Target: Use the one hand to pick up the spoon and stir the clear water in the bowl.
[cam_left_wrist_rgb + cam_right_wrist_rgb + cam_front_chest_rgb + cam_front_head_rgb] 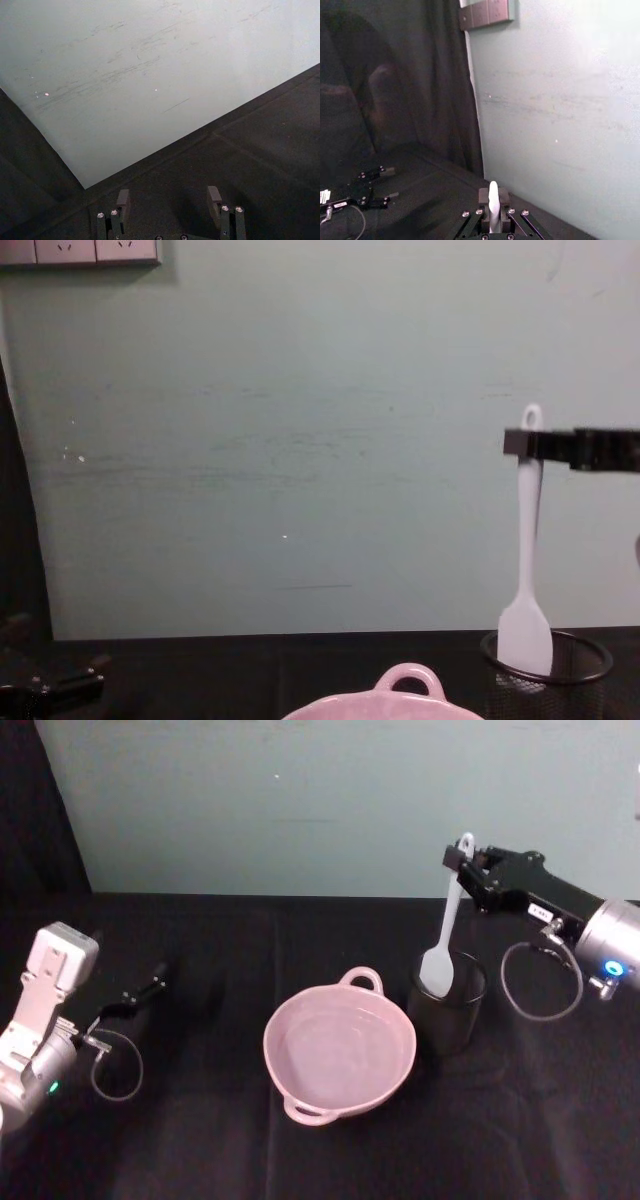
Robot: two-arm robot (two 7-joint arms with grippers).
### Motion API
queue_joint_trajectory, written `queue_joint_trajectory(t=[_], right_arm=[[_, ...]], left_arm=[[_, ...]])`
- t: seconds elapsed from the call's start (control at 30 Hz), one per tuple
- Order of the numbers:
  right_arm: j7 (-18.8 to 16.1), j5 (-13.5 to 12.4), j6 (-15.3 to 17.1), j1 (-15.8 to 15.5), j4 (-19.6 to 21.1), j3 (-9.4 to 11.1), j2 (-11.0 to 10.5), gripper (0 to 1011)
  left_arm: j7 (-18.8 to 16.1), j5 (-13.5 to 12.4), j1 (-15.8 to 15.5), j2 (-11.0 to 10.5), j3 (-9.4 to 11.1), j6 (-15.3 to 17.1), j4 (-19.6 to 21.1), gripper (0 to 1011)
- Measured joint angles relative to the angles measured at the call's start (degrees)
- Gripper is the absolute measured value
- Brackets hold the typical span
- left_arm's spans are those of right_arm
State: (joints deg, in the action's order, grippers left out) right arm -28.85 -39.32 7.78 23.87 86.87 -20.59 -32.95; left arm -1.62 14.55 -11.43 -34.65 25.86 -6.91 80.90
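Worktop (pixel 200 1140): black cloth, pale wall behind.

Bowl (pixel 340 1048): pale pink, centre of worktop, handles at roughly 1 and 7 o'clock. Water inside hard to make out; the surface reads only as a faint sheen.

Mesh cup (pixel 447 1003): black, just beside the bowl at its 3 o'clock. Chest view cuts off its base.

Right hand (pixel 464 862): above the cup, fingers clamped on the spoon's handle just under the loop hole.

Left hand (pixel 150 988): parked well apart at the bowl's 9 o'clock, fingers apart, holding nothing.

Spoon (pixel 447 930): white, hanging near upright, scoop at the cup's rim, probably already partly inside; hard to be sure from the head view.

Step in hand, as I judge it: putting back, spoon gripped and being lowered into the cup. Next move calls for lowering the scoop further into the cup, then opening the fingers to let the spoon go.
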Motion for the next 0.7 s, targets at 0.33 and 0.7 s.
queue_joint_trajectory(t=[0.33, 0.7], right_arm=[[-1.47, -3.27, -0.13, -0.78, -4.65, -0.28, 1.0, 113], [-2.54, -6.35, -0.23, -1.06, -8.4, -0.55, 1.53, 113]], left_arm=[[0.0, 0.0, 0.0, 0.0, 0.0, 0.0, 0.0, 1005], [0.0, 0.0, 0.0, 0.0, 0.0, 0.0, 0.0, 1005]])
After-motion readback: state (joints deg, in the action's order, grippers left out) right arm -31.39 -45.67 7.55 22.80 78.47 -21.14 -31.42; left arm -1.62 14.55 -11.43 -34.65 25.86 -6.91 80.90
